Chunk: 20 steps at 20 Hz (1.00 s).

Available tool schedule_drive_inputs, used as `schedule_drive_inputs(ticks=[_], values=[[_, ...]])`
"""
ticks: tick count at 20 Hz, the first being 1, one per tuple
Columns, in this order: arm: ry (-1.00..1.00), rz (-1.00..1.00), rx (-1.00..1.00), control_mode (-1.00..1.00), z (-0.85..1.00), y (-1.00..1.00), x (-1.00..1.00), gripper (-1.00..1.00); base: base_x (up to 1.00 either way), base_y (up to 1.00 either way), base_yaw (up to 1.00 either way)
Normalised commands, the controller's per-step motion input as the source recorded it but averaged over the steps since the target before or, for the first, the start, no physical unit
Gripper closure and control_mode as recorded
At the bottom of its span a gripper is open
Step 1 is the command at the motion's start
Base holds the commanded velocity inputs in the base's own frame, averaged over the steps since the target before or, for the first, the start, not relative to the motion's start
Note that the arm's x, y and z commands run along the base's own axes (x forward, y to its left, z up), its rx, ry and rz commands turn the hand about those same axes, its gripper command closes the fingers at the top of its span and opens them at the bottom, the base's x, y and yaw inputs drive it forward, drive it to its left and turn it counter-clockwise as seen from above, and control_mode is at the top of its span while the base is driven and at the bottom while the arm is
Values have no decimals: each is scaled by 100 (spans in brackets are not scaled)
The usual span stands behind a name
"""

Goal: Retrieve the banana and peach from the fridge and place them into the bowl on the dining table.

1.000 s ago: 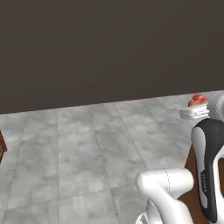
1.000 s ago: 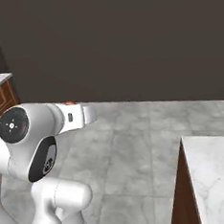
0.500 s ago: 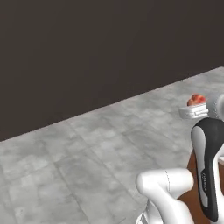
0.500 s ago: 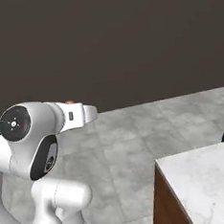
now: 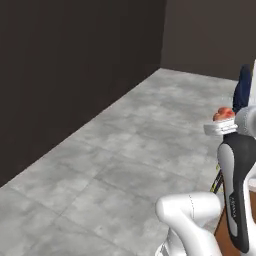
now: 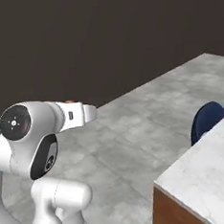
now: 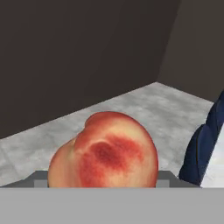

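The peach (image 7: pixel 104 151), round and red-orange with a dark red blotch, sits large and close at the bottom of the hand view. My gripper (image 7: pixel 103 177) is shut on it, a grey fingertip showing on either side. From the left base view the peach (image 5: pixel 224 113) rides in the gripper (image 5: pixel 223 120), held high at the right above the arm's dark forearm. A sliver of the peach (image 6: pixel 70 101) peeks over the white hand in the right base view. A corner of the dining table (image 6: pixel 205 168), marble-topped with a brown side, lies at the lower right there. The banana, bowl and fridge are out of view.
A dark blue chair (image 6: pixel 207 120) stands against the table's far edge, also seen as the chair (image 7: pixel 205 144) at the right of the hand view. Grey tiled floor (image 5: pixel 125 165) stretches ahead to dark walls (image 5: pixel 75 65) that meet in a corner.
The whole scene has swung across both base views, so the base is turning. The blue chair has come into view. The peach stays in the gripper.
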Motion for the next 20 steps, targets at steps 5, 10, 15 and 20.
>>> schedule_drive_inputs(ticks=[5,10,15,20], values=[[0,0,0,100,0,0,0,100,100,42,-75],[0,0,0,100,0,0,0,100,89,19,-74],[0,0,0,100,0,0,0,100,65,0,-75],[0,0,0,100,0,0,0,100,77,24,-76]])
